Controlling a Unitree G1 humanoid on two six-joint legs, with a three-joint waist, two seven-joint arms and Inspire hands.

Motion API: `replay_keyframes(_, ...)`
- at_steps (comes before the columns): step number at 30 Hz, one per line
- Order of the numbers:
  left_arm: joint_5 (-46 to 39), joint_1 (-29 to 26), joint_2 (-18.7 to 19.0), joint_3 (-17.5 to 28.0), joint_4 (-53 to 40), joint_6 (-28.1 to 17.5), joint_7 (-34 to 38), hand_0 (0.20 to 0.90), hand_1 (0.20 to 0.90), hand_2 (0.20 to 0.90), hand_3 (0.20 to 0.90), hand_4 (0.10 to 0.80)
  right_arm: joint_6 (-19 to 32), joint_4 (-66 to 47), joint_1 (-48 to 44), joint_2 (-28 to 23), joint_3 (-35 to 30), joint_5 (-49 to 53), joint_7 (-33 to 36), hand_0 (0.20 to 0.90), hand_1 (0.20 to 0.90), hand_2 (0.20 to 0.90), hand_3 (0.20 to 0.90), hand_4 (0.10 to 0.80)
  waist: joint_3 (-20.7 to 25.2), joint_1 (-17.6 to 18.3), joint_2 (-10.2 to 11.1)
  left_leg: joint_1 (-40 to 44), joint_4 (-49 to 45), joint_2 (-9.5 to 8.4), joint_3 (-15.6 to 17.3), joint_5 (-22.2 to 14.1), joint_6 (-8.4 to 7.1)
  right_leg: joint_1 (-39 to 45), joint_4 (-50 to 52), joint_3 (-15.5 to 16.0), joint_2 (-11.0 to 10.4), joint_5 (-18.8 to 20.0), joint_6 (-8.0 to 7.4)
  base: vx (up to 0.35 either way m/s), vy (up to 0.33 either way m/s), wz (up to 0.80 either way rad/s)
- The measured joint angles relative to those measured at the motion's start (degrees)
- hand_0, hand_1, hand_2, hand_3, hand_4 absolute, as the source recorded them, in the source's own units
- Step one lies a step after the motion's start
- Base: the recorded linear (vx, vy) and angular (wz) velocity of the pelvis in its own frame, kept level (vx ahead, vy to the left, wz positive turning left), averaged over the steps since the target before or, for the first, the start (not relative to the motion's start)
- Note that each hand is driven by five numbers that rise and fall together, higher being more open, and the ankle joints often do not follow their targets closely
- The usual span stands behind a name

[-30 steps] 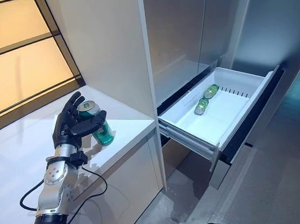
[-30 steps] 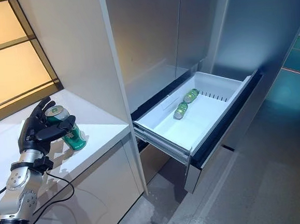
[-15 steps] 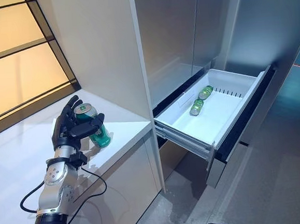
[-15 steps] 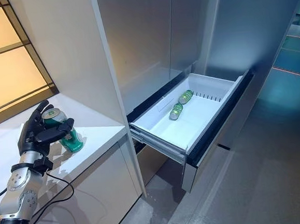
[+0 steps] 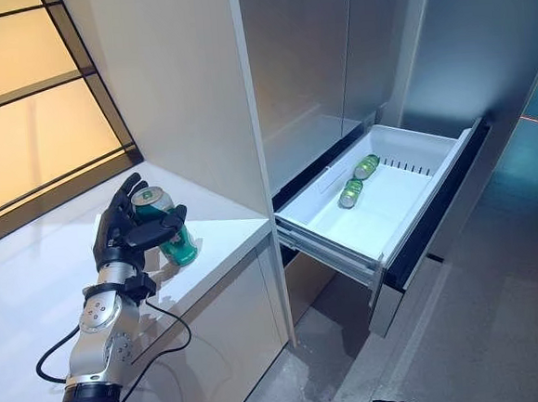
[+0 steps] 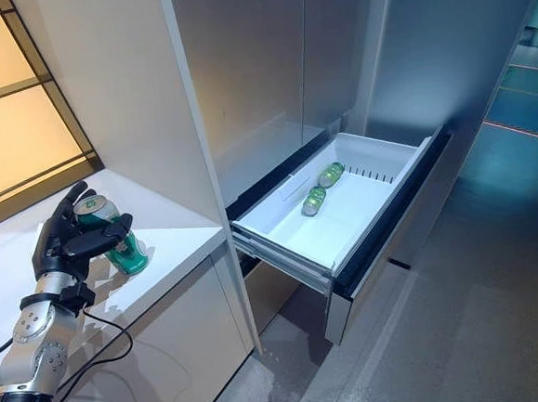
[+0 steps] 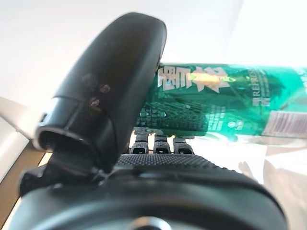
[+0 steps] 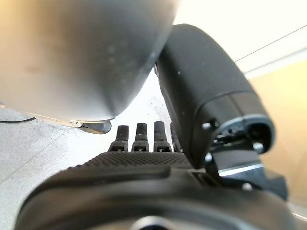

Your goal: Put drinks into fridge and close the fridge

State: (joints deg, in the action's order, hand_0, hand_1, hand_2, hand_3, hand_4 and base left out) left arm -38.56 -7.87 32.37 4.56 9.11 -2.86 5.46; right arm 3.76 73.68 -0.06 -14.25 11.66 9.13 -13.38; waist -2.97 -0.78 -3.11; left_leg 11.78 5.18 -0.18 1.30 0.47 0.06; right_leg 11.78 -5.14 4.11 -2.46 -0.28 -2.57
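My left hand (image 5: 120,229) is open around a green can (image 5: 181,247): the thumb crosses its front and the fingers stand behind it. The can stands upright, with its base at the white counter (image 5: 33,275). In the left wrist view the can (image 7: 225,100) lies between the thumb (image 7: 110,81) and the fingers. To the right, the fridge's white drawer (image 5: 434,165) is pulled out, with green cans (image 5: 350,193) lying on their sides at its back. My right hand (image 8: 144,172) shows relaxed fingers that hold nothing.
A tall white panel (image 5: 185,86) rises between the counter and the steel fridge front (image 5: 313,48). The open drawer juts out over the grey floor (image 5: 502,313). A warm-lit window (image 5: 29,117) runs behind the counter.
The camera has shifted a little, so the scene sits slightly further left. My left hand stays open around the can at the same spot on the counter.
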Motion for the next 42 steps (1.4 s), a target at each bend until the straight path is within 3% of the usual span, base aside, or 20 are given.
replay_keyframes(11,-0.06,-1.31,0.01,-1.75,1.23,0.00,-0.06,0.900,0.900,0.900,0.900,0.800,-0.78,-0.02,-0.29,0.03,0.00,0.04,0.00,0.900,0.900,0.900,0.900,0.800,0.07,0.42,0.01,0.04,0.00,0.01,0.15,0.00,0.00,-0.01,0.00,-0.10,0.00,0.03,-0.02,0.000,0.000,0.00)
replay_keyframes(12,-0.09,-1.31,0.01,-1.75,1.23,0.00,-0.06,0.561,0.561,0.561,0.505,0.405,-0.78,-0.02,-0.28,0.02,-0.01,0.04,0.00,0.900,0.900,0.900,0.900,0.800,0.07,0.44,0.01,0.04,0.00,0.01,0.18,0.00,0.00,-0.02,0.00,-0.13,0.00,0.04,-0.02,0.000,0.000,0.00)
replay_keyframes(14,-0.20,-1.31,0.01,-1.74,1.28,0.00,-0.07,0.375,0.375,0.375,0.288,0.188,-0.76,-0.01,-0.18,0.02,-0.05,0.04,0.00,0.900,0.900,0.900,0.900,0.800,0.08,0.50,0.04,0.05,0.01,0.02,0.31,0.00,0.00,-0.07,0.00,-0.22,0.02,0.06,-0.02,0.000,0.000,0.00)
replay_keyframes(15,-0.22,-1.31,0.03,-1.74,1.33,0.00,-0.07,0.359,0.359,0.359,0.269,0.169,-0.71,-0.02,-0.11,0.02,-0.10,0.04,-0.02,0.900,0.900,0.900,0.900,0.800,0.09,0.51,0.05,0.05,0.01,0.02,0.41,-0.01,0.01,-0.10,0.00,-0.31,0.03,0.08,-0.03,0.004,-0.007,-0.03)
replay_keyframes(16,-0.23,-1.31,0.05,-1.70,1.33,0.00,-0.07,0.302,0.302,0.302,0.203,0.103,-0.65,-0.01,-0.08,0.02,-0.11,0.03,-0.03,0.900,0.900,0.900,0.900,0.800,0.09,0.51,0.05,0.04,0.01,0.03,0.50,-0.01,0.01,-0.15,0.00,-0.40,0.03,0.10,-0.03,0.002,-0.010,-0.04)
replay_keyframes(32,-2.12,-1.36,0.29,-1.70,1.50,-0.16,-0.34,0.300,0.300,0.300,0.200,0.100,0.50,-0.04,0.02,0.07,-0.12,0.04,-0.16,0.900,0.900,0.900,0.900,0.800,0.03,0.93,0.16,-0.24,0.03,0.15,1.75,-0.04,0.04,-1.07,-0.01,-1.54,0.06,0.61,-0.04,0.002,-0.001,-0.04)
replay_keyframes(38,-12.50,-1.36,0.20,-2.40,0.44,-0.13,-5.63,0.300,0.300,0.300,0.200,0.100,2.56,-1.23,0.39,0.15,0.03,0.04,-0.11,0.900,0.900,0.900,0.900,0.800,-0.63,0.76,0.83,-0.52,0.02,0.15,1.82,-0.03,0.04,-1.32,-0.01,-1.55,-0.04,0.65,-0.04,0.000,0.000,0.00)
replay_keyframes(42,-18.82,-1.36,0.03,-4.14,-5.19,0.40,-10.45,0.300,0.300,0.300,0.200,0.100,4.77,-6.09,1.41,0.03,1.72,0.05,-0.13,0.900,0.900,0.900,0.900,0.800,-1.72,0.94,1.90,-0.91,-0.25,0.17,2.02,-0.01,0.06,-1.59,0.11,-1.66,-0.01,0.75,-0.08,-0.030,-0.010,-0.03)
